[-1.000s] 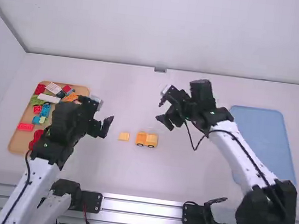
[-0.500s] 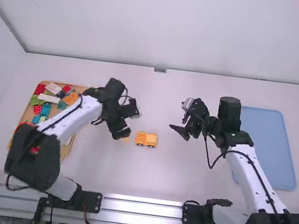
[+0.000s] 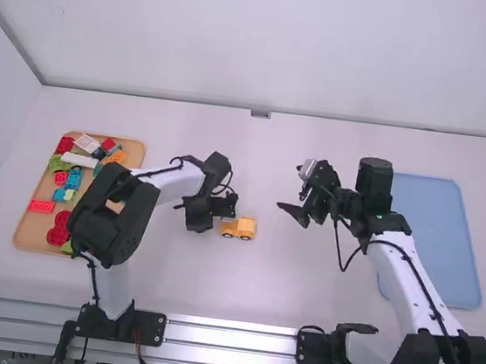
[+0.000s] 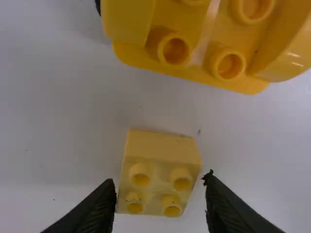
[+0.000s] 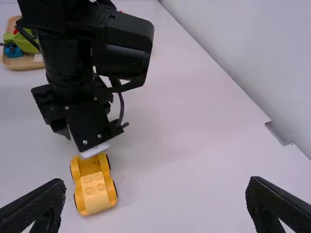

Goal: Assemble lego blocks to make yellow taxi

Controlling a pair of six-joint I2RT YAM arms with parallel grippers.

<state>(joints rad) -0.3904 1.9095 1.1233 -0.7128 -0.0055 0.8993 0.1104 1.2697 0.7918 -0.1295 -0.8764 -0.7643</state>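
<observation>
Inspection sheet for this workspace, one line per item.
Surface: white table, a few dark specks near the loose block.
Job's things: yellow wheeled base upright on the table; loose yellow block beside it, studs up.
Clutter: mixed coloured blocks in the wooden tray, left; blue tray, right.
Left gripper: open, fingers either side of the loose block.
Right gripper: open, right of the base, holding nothing.
Cables: black, along both arms, loop hanging near the right gripper; snags: nothing seen.
Surroundings: pale walls, metal rail; people: nothing seen.
</observation>
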